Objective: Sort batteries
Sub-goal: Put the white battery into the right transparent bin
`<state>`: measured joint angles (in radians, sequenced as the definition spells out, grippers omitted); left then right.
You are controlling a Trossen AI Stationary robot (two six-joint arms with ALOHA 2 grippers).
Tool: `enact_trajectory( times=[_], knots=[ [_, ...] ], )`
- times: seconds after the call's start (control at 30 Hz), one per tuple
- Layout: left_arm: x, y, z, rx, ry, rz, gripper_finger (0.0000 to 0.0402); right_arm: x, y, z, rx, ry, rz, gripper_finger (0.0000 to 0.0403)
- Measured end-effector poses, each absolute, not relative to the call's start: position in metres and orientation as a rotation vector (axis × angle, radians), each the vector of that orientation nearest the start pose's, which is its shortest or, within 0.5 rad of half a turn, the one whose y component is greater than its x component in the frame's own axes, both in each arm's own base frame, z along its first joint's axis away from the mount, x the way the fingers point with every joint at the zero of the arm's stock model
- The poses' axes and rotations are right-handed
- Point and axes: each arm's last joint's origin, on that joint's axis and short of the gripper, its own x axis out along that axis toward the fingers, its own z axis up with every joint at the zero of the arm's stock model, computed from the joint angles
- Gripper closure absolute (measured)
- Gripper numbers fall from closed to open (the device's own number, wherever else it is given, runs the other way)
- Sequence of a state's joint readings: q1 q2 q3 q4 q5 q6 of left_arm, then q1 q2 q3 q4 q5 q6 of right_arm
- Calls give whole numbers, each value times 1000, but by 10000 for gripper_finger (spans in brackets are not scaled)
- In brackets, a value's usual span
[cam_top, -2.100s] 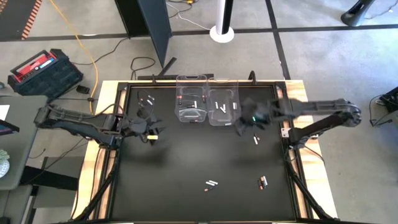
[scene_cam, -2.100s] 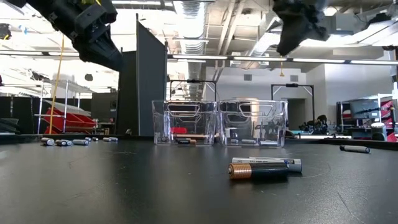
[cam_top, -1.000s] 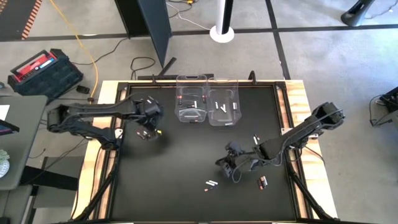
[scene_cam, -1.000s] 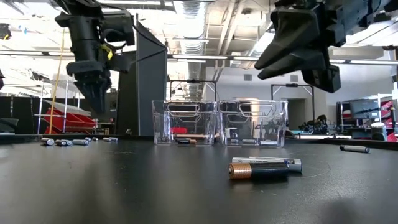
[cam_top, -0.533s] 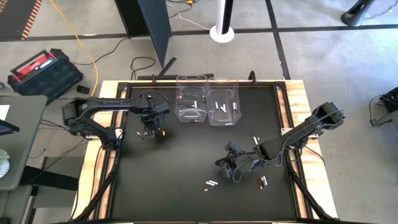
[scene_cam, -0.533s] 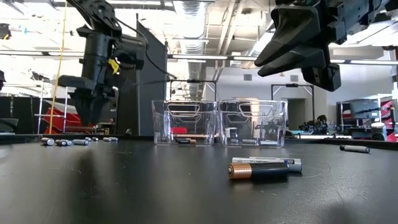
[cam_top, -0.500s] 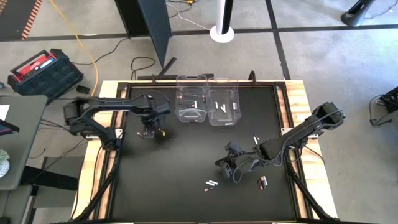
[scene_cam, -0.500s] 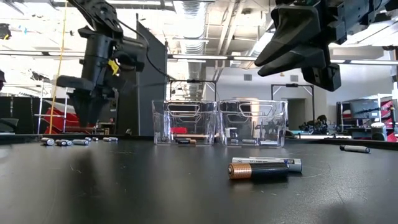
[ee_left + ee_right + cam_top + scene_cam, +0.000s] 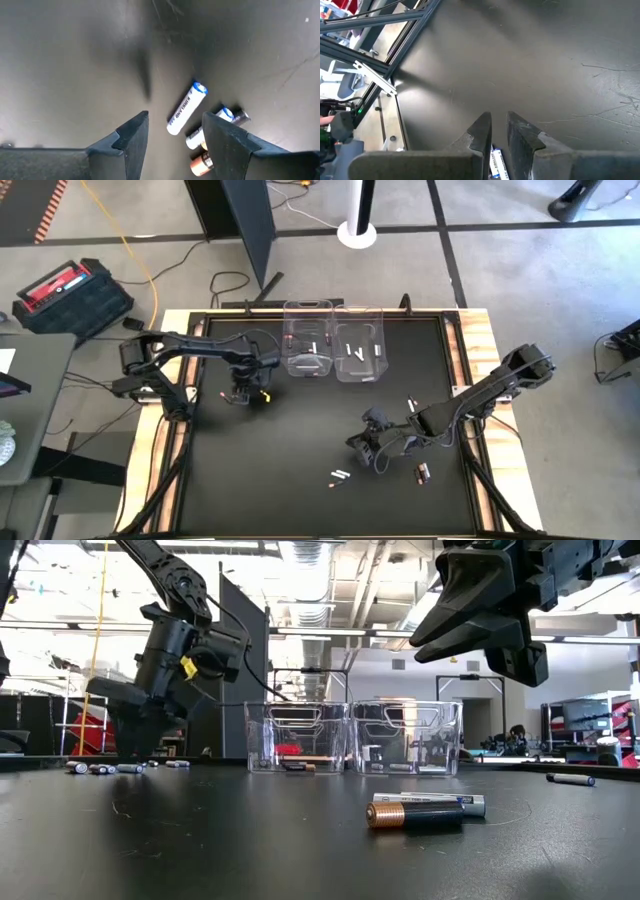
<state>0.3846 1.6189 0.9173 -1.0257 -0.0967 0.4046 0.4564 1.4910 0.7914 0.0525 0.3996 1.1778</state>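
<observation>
My left gripper (image 9: 243, 393) (image 9: 175, 120) hangs open, pointing down, low over a few batteries at the table's far left. A white battery (image 9: 186, 108) lies on the black mat below the gap between its fingers, with two more batteries (image 9: 215, 127) beside it. My right gripper (image 9: 362, 448) (image 9: 498, 120) hovers above the mat right of centre, partly open and empty. Two pairs of batteries (image 9: 340, 476) (image 9: 422, 472) lie near the front edge. My right gripper has nothing between its two fingers. The fingers slant down toward the mat. The white batteries seen past them lie on the table. The gripper's own body hides most of these batteries.
Two clear bins (image 9: 308, 345) (image 9: 360, 350) stand side by side at the far middle, each with a few batteries inside. A single battery (image 9: 410, 402) lies right of centre. The wide middle of the mat (image 9: 290, 440) is bare.
My left gripper has come down toward the batteries at the far left and has rolled at the wrist while tipping to point more steeply down. Its fingers have stayed open. My right gripper has kept still.
</observation>
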Motion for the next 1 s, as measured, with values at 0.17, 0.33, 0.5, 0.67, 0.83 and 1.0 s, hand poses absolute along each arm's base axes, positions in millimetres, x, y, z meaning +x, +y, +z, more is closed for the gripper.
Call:
enact_trajectory(
  times=[0.17,0.33,0.5,0.67,0.83,1.0],
  knots=[
    [228,95,159,53,1717,11,221,275,122,198,875,535,-291,326],
    [225,94,154,46,1719,7,221,275,122,198,876,535,-291,326],
    [221,92,147,32,1721,1,221,275,122,198,882,534,-292,326],
    [221,92,144,38,1700,12,221,275,122,198,883,534,-292,326],
    [221,92,143,40,1699,13,225,275,122,198,884,534,-292,326],
    [221,92,143,54,1701,22,252,275,122,198,887,533,-293,326]
  ],
)
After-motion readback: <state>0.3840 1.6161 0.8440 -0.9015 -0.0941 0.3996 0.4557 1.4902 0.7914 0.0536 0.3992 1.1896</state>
